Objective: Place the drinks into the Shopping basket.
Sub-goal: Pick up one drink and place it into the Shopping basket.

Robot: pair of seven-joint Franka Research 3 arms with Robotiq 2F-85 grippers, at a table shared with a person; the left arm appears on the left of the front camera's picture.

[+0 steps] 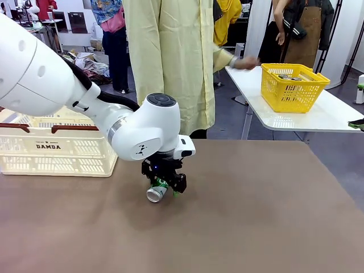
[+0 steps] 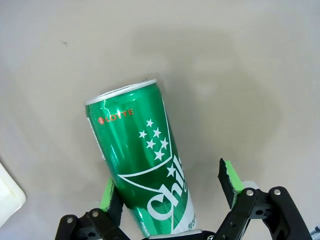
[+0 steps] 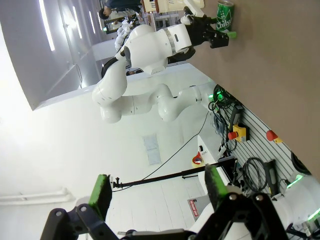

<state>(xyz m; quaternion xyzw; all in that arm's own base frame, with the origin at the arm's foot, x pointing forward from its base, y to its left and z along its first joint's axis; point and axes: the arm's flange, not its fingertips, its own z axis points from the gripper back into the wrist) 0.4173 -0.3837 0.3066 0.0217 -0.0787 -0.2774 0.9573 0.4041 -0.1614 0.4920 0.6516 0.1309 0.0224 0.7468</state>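
Green pads (image 2: 228, 175) of my left gripper (image 2: 167, 186) are standing spread on either side of the green drink can (image 2: 142, 170), which is lying on its side on the brown counter (image 2: 240, 60). The jaws are released and not yet pinching: one pad is sitting just beside the can's flank, while the other is showing a clear gap. Seen from my side of the counter, my left arm (image 1: 131, 133) is reaching toward the middle, the gripper (image 1: 165, 183) pointing down over the can (image 1: 157, 192), whose silver end is facing my way. The can is lying well apart from the cream-white Shopping basket (image 1: 57, 162), which is sitting at the counter's left side with its brown rim and handles. My right gripper (image 3: 159, 192) is idling well apart from the work, jaws wide and grasping nothing, and is looking across at the other arm and the can (image 3: 226, 10). A person (image 1: 170, 57) in a pale yellow coat is standing at the far side, one hand (image 1: 245, 63) at the edge of a second, white counter (image 1: 318, 116) carrying a smaller yellow basket (image 1: 293, 85). I am judging the step in hand to be the grasp of this drink, with the carry to the basket not yet begun. The next move is calling for closing squarely across the can's round body so it is not rolling or squirting out. After that comes lifting it clear, swinging left, and lowering it inside the slotted wall rather than onto the rim.
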